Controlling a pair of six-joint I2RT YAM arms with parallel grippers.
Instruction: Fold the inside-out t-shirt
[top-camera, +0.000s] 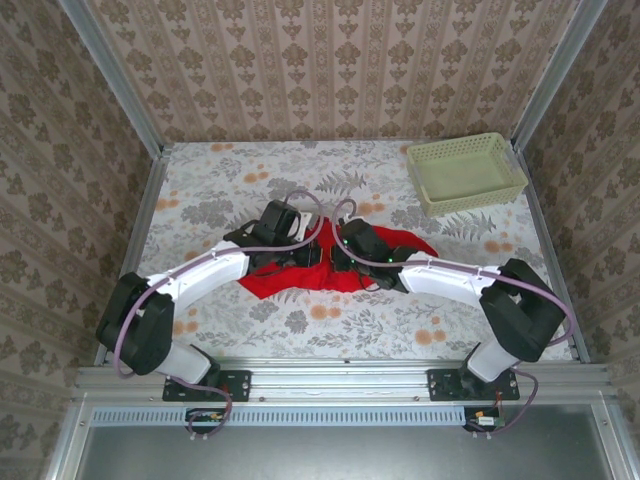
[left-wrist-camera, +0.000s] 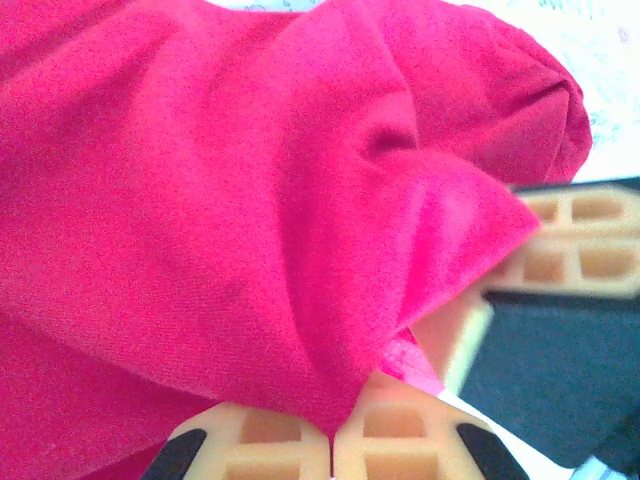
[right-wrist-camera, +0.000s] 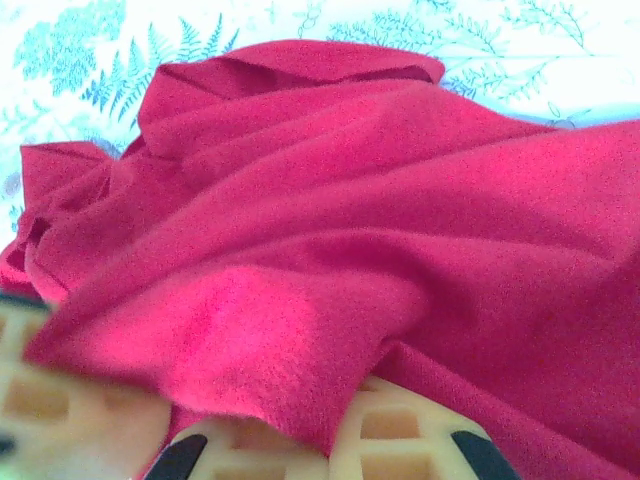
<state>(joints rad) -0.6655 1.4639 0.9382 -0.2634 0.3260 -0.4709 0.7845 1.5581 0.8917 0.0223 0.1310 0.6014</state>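
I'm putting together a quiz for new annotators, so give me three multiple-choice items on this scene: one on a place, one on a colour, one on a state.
1. Where does the basket stand?
A. far right corner of the table
B. near left corner
C. dead centre

2. What colour is the t-shirt?
A. blue
B. red
C. white

3. How is the left tool?
A. open in the air
B. shut on the t-shirt
C. shut on the basket

Answers:
1 A, the top view shows it at the far right corner.
2 B, the cloth is bright red in every view.
3 B, its fingers meet with red cloth pinched between them.
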